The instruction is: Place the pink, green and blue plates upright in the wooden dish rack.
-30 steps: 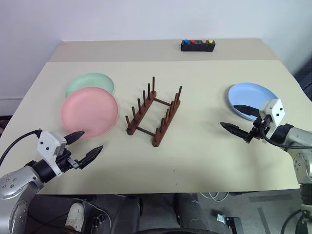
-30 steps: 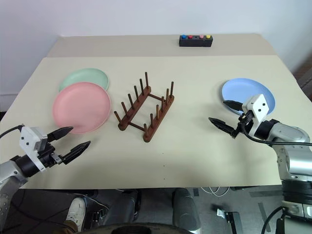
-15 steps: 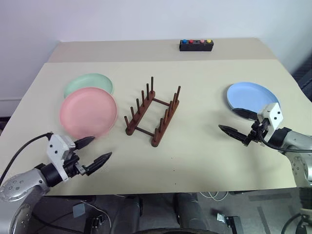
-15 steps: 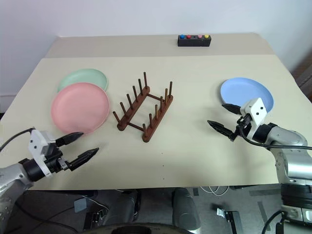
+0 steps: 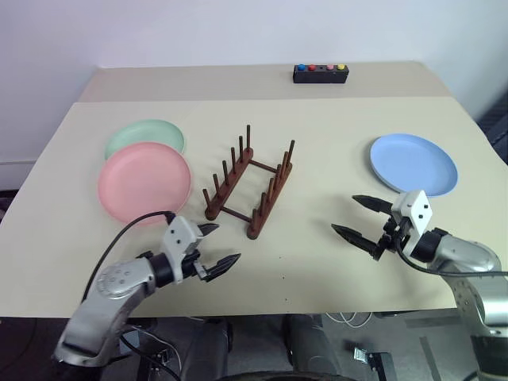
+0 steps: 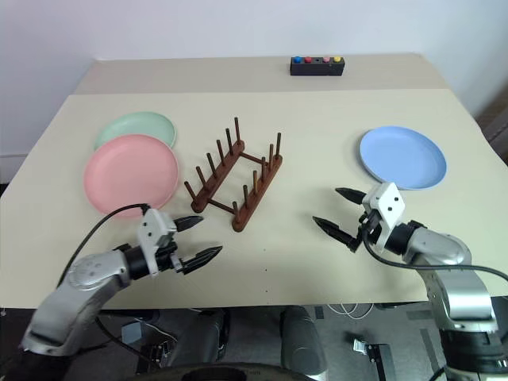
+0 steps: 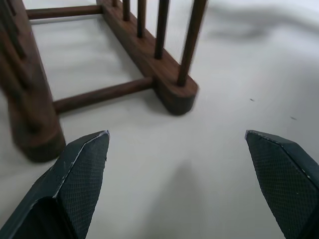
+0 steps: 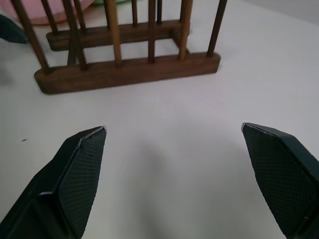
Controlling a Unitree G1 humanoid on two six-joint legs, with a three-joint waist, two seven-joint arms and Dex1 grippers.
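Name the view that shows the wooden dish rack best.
The left eye view: the whole wooden dish rack stands empty, both peg rows clear. The right eye view shows the same. The left wrist view catches just its near rail ends and a few pegs; the right wrist view shows both rails but cuts off the peg tops.

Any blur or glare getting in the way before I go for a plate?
Head views: even light, no glare, soft shadows; the pink plate and wooden dish rack are crisp. Left wrist view: the rack's near rail end on the left is blurred, and the left gripper casts a faint shadow. Right wrist view: rack pegs slightly soft.
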